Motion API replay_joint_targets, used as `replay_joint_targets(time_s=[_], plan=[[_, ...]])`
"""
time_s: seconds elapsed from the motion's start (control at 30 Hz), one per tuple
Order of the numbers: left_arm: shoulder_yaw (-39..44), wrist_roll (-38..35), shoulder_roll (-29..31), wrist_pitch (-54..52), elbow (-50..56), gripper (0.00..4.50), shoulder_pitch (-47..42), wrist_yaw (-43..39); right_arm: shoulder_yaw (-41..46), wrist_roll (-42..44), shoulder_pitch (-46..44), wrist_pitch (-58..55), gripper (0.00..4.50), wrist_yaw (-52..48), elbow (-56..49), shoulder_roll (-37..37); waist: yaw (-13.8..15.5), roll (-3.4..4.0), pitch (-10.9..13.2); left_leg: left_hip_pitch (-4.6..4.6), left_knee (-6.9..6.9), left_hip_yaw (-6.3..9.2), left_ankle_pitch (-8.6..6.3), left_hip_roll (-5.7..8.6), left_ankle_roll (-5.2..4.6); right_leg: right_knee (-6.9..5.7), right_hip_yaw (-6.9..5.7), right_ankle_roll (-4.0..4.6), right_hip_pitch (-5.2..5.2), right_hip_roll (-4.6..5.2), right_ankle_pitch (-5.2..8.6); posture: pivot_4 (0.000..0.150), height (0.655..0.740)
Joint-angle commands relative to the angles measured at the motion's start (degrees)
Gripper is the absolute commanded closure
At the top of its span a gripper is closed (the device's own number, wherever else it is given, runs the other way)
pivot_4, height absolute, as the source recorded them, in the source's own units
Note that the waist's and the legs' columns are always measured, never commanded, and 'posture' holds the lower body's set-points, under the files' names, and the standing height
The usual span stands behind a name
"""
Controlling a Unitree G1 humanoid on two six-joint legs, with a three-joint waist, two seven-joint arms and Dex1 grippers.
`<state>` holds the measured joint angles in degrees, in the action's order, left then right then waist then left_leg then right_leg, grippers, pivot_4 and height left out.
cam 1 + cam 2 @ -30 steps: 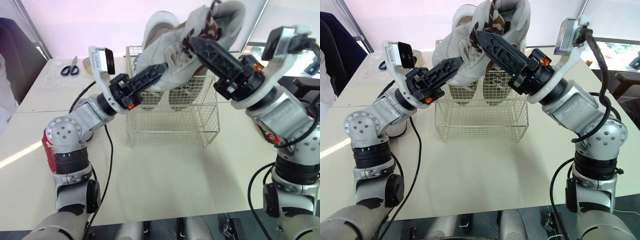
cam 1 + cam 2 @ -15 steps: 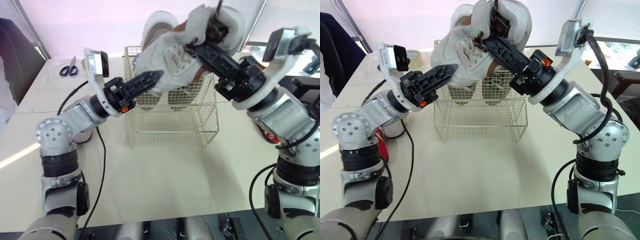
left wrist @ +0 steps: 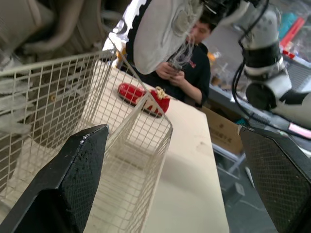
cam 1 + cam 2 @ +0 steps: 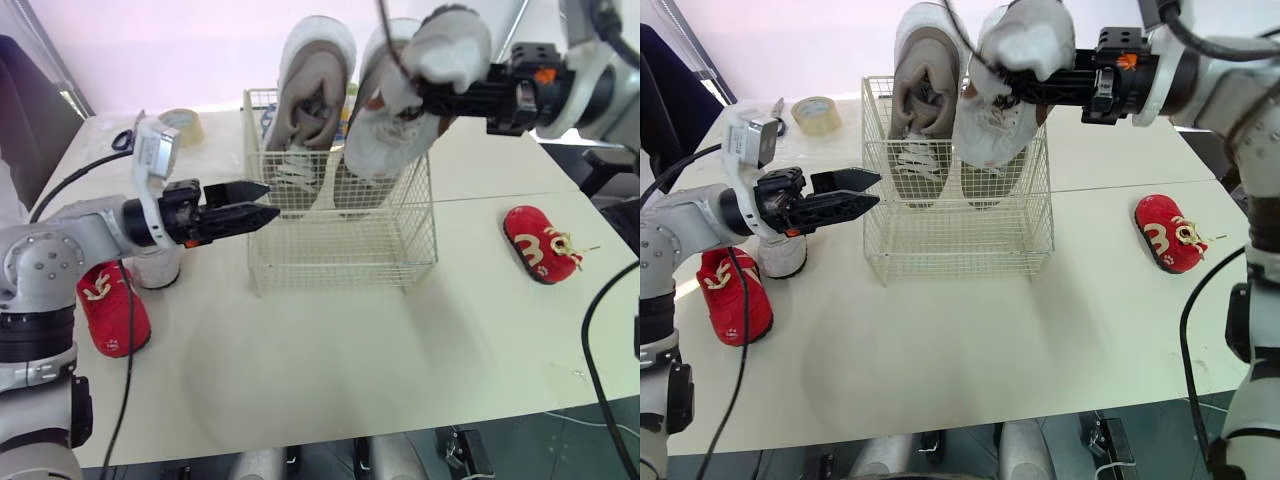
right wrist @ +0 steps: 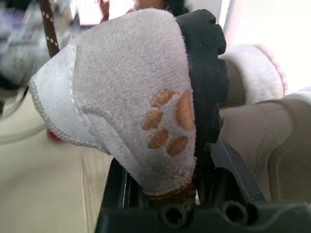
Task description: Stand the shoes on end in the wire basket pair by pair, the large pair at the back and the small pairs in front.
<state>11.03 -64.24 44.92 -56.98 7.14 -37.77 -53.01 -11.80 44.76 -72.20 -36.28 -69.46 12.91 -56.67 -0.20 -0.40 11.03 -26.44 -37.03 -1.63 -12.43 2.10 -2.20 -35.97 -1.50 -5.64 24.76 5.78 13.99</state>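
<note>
Leaving the white shoe [image 4: 385, 150] in the right claw [image 4: 420, 92], left claw [image 4: 268, 200] has withdrawn.

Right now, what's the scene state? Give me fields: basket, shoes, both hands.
basket: white wire basket, between the two arms
standing shoes: two large grey-white sneakers, on end, toward the basket's back
held shoe: small white shoe, in the air over the basket
right hand: shut on the small white shoe
left hand: open, empty, at the basket's left wall
small shoes: left red slipper and right red slipper, both outside the basket
</note>
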Motion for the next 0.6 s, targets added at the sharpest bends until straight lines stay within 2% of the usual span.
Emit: replay_joint_targets(time_s=[0.03,0.2,0.43,0.6], plan=[[1.26,0.23,-0.57,1.12,2.87,0.11,0.5,-0.07,-1.68,-7.96,-3.43,8.25,3.93,-13.96,4.22,1.28,-0.22,0.0,0.0,-0.05,0.0,0.0,0.07,0.02,0.12,-0.02,-0.04,-0.05,0.05,0.02,-0.03,0.15,0.74],[2.51,-0.82,-1.12,0.61,5.03,0.11,1.69,1.65,-3.47,-16.87,-4.38,18.61,3.93,-22.49,10.59,5.54,-0.53,0.01,0.01,-0.04,0.03,-0.03,0.1,0.03,0.19,-0.05,-0.13,-0.25,0.05,0.01,-0.13,0.15,0.74],[4.13,-2.84,-2.15,-0.05,8.03,0.11,3.24,4.89,-2.98,-23.04,-7.23,26.17,3.93,-23.04,19.47,11.14,-0.79,0.01,0.01,0.34,0.02,0.03,0.0,0.01,0.33,-0.15,-0.14,-0.16,-0.21,-0.01,-0.27,0.15,0.74],[4.59,-4.24,-2.13,-0.09,9.56,0.11,4.47,6.47,-2.43,-23.04,-11.05,25.76,3.93,-23.04,23.37,11.96,-0.81,0.01,0.01,0.74,0.04,0.03,0.02,-0.02,0.38,-0.24,-0.09,0.04,-0.44,-0.01,-0.21,0.15,0.74]])
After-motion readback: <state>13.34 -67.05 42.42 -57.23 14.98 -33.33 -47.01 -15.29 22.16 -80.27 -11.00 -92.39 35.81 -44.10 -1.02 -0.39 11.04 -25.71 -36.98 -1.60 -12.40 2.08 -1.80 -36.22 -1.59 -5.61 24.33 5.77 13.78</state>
